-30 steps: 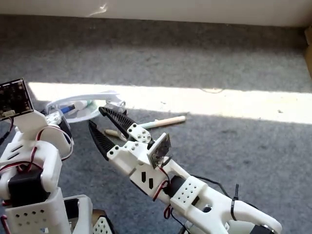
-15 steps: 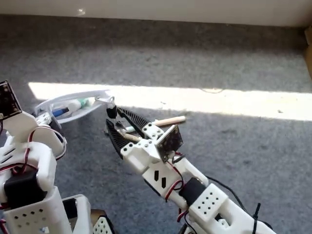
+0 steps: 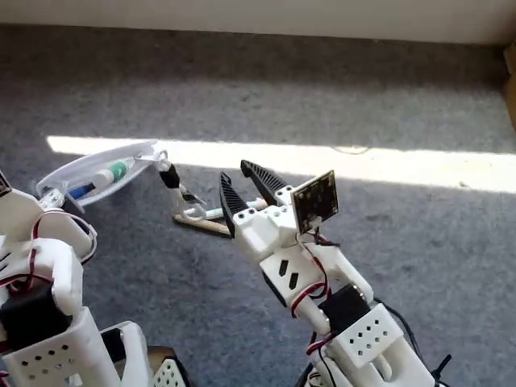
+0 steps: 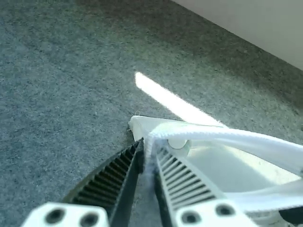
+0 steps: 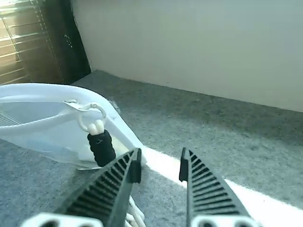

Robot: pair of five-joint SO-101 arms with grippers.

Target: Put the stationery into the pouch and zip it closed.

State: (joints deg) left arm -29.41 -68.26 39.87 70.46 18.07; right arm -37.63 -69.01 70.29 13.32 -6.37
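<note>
A translucent white pouch (image 3: 95, 172) lies at the left with a glue stick and a blue item inside. My left gripper (image 4: 146, 144) is shut on the pouch's (image 4: 222, 142) rim at its near end (image 3: 53, 198). The black zipper pull (image 3: 169, 177) hangs at the pouch's right tip. A wooden pencil (image 3: 201, 226) and a white pen (image 3: 214, 212) lie on the carpet just right of it. My right gripper (image 3: 234, 169) hovers open above them, with nothing between its fingers. From its wrist, the right gripper (image 5: 160, 152) faces the pull (image 5: 101, 146) and pouch (image 5: 42, 118).
Grey carpet (image 3: 387, 105) covers the floor, crossed by a bright band of sunlight (image 3: 387, 173). A pale wall (image 3: 322, 16) runs along the back. A window with blinds (image 5: 42, 42) stands beyond the pouch.
The left gripper has drawn the pouch leftward. The right gripper has swung right, off the pen and pencil, with its jaws as wide as a second ago.
</note>
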